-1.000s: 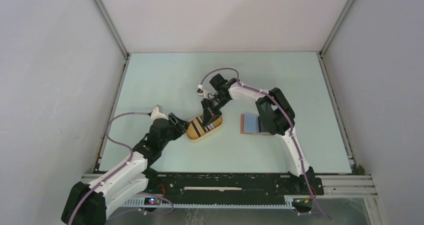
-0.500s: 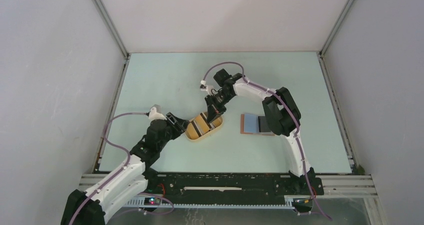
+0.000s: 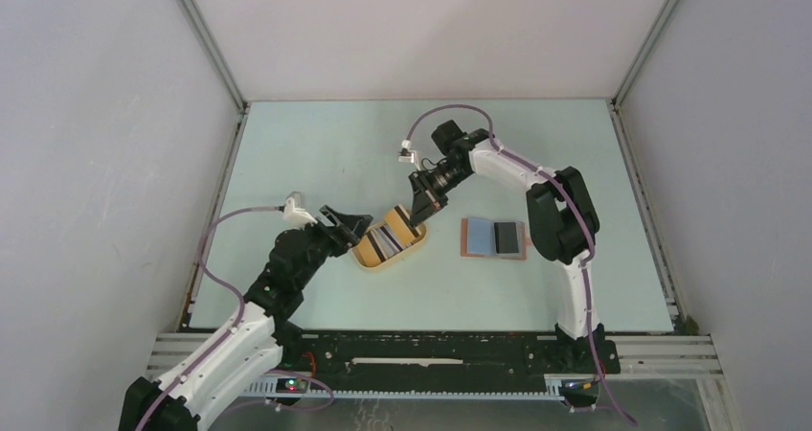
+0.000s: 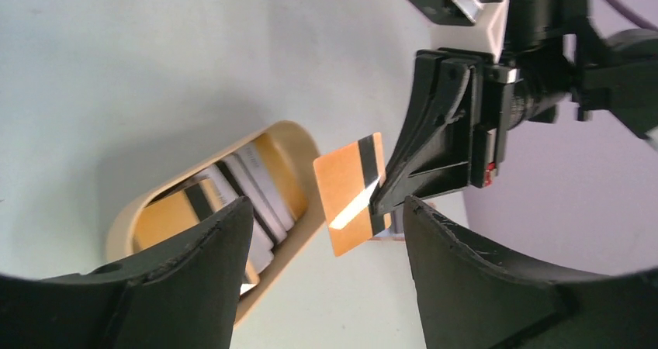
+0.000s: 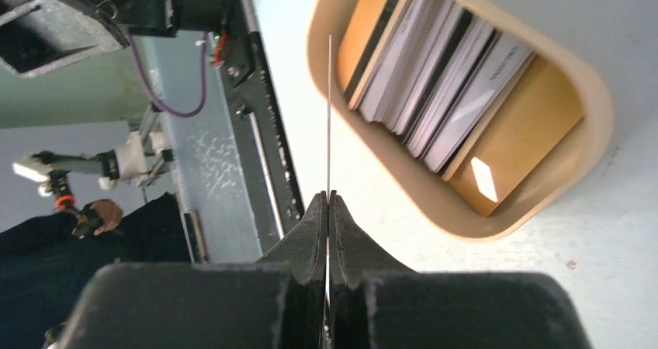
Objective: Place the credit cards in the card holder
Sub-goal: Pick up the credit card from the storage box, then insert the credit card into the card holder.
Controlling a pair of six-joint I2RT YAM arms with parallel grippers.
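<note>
Currently right gripper (image 5: 329, 202) pinches one orange card (image 4: 341, 186) by its edge above the tray (image 5: 596, 120); left gripper (image 3: 356, 222) gapes, empty. Card holder (image 3: 479, 238) lies open nearby. Shallow pinch: card may swivel or slip.

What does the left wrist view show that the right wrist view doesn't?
Left wrist only: the held card face-on, orange with a black stripe, and the open left fingers. Right wrist only: that card edge-on as a thin line, plus the base rail. Both: the right gripper pinching it and the yellow tray of remaining cards.
</note>
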